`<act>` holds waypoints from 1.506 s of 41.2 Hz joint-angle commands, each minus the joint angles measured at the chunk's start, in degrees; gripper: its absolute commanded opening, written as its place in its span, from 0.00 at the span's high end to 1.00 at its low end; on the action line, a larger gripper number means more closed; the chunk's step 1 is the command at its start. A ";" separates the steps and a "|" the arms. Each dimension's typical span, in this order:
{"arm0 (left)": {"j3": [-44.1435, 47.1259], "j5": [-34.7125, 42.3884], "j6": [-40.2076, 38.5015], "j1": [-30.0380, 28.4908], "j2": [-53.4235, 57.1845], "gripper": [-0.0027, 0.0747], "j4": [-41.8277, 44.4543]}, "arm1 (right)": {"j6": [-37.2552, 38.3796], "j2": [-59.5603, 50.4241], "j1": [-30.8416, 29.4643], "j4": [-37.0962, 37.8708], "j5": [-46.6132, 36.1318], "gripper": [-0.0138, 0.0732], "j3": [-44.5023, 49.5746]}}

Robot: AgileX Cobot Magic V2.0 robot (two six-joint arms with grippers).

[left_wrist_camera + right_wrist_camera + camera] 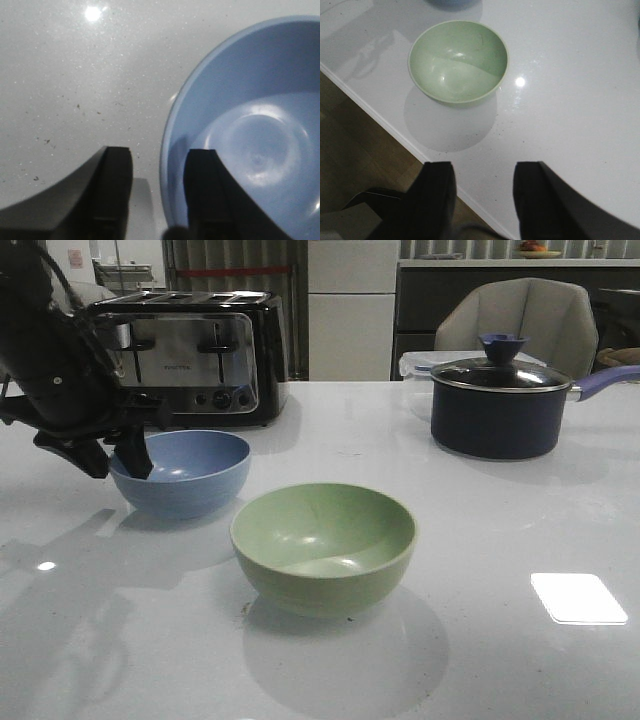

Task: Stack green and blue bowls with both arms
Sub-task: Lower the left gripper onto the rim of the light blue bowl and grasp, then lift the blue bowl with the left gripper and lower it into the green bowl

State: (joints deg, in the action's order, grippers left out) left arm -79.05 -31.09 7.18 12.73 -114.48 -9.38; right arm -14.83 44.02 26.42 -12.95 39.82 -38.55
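Observation:
The blue bowl (182, 472) stands on the white table (500, 540) at the left, in front of the toaster. The green bowl (323, 547) stands to its right and nearer the front edge, apart from it. My left gripper (118, 452) is open and straddles the blue bowl's left rim: in the left wrist view one finger (202, 192) is inside the blue bowl (250, 135) and the other (112, 190) is outside it. My right gripper (481, 197) is open and empty, above the table's front edge, well back from the green bowl (458, 61). The right arm is out of the front view.
A black and chrome toaster (195, 358) stands at the back left, just behind the blue bowl. A dark navy saucepan (500, 405) with a glass lid and purple handle stands at the back right. A grey chair (518, 325) is behind the table.

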 commanded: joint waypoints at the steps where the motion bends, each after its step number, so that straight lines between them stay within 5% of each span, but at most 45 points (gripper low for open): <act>1: -1.98 3.08 -0.01 0.35 3.24 0.73 -0.81 | -0.52 -0.38 -0.09 -0.28 -2.97 0.38 -1.63; 6: -2.09 3.18 -0.01 0.35 3.24 0.85 -0.81 | -0.52 -0.38 -0.09 -0.28 -2.97 0.38 -1.63; 22: -2.09 -4.50 1.45 1.19 12.47 0.85 -0.81 | -0.52 -0.38 -0.09 -0.28 -2.97 0.38 -1.63; 36: -2.09 -8.72 1.67 10.28 23.08 0.85 -0.81 | -0.52 -0.38 -0.09 -0.28 -2.97 0.38 -1.63; 47: -0.80 -8.55 1.67 19.68 21.98 0.85 -0.81 | -0.52 -0.38 -0.09 -0.28 -2.97 0.38 -1.63; 62: -0.80 -5.90 1.67 21.41 14.04 0.85 -2.91 | -0.52 -0.38 -0.09 -0.28 -2.97 0.38 -1.63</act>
State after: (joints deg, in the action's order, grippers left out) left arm -78.41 -40.91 8.92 33.73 -101.42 -10.73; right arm -14.83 44.02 26.42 -12.95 40.08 -38.55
